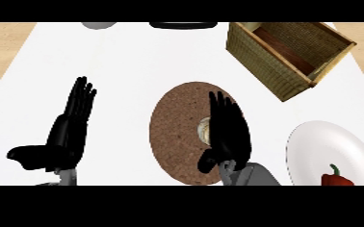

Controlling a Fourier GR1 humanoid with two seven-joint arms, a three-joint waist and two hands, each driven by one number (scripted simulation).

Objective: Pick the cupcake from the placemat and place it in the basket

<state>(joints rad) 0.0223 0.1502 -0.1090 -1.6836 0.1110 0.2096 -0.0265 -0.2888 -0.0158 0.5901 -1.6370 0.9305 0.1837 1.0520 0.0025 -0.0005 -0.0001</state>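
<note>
We see the right hand (229,131), fingers straight and released, lying over the round placemat (177,125) at centre frame and hiding most of the cupcake (203,130); only a pale sliver shows at the fingers' left edge. We judge it light, soft and easily crushed, best taken round its base. The left hand (70,125) rests open at left. The basket (284,57) stands upper right, the plate (316,146) cut off lower right.
</note>
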